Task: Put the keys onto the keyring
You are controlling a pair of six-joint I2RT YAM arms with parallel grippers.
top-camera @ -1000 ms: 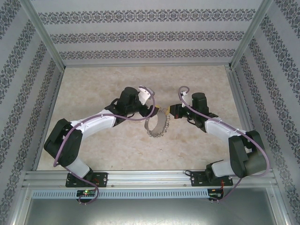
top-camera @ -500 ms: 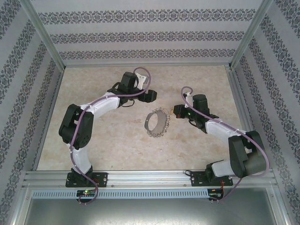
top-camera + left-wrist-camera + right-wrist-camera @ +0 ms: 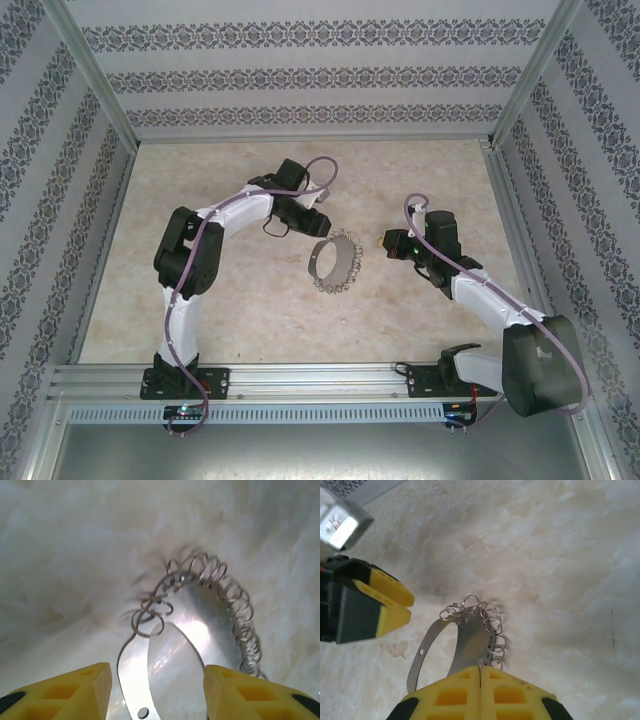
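1. Bench (image 3: pixel 200 300): carries the keyring.
2. Keyring (image 3: pixel 321 260): rests mid-bench, between both arms.
3. Left jaws: spread just short of its band; next move, probably, is pinching it steady.
4. Right jaws: pressed together, clear of its fringe.
5. Key: cannot tell; threading step seemingly.

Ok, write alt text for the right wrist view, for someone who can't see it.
The right gripper, its yellow fingertips pressed shut, points at the keyring, a grey metal hoop fringed with small silver rings, resting on the pale marbled table right in front of it. The left gripper hangs at the left edge, beside the hoop.
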